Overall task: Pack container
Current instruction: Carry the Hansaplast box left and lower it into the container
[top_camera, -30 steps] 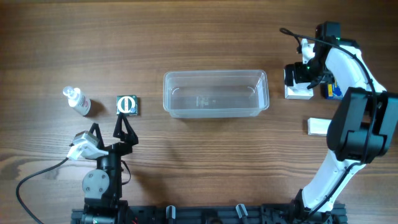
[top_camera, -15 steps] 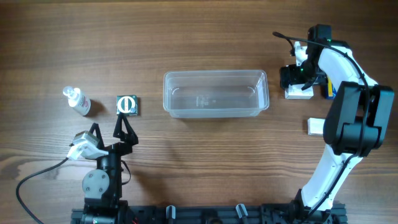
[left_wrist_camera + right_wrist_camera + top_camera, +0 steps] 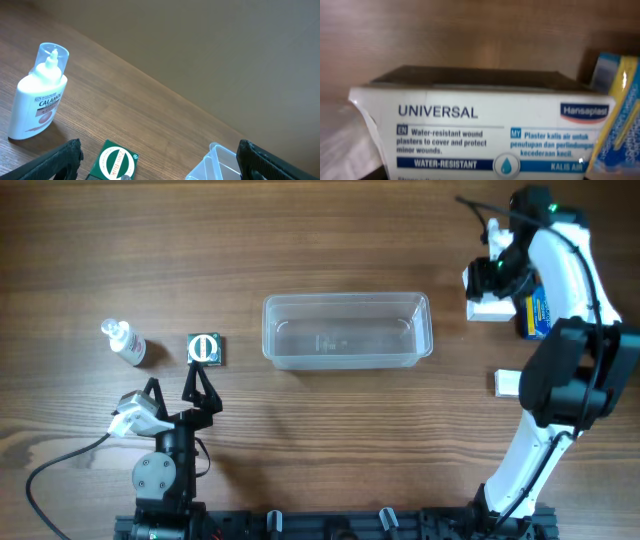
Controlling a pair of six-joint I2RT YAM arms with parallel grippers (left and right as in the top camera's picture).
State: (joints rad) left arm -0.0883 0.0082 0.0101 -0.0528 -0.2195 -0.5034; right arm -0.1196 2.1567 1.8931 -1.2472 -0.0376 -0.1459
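White arm links (image 3: 565, 275), black joints (image 3: 580, 380)

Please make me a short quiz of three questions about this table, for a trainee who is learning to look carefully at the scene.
1. True or false: the container already has an item inside.
2. Fill in the blank: the large word printed on the front of the white plaster box is ____.
3. Choose one: which thing lies nearest to the left claw?
A. the green box
B. the white plaster box
C. the container

Key: 1 false; 2 UNIVERSAL; 3 A.
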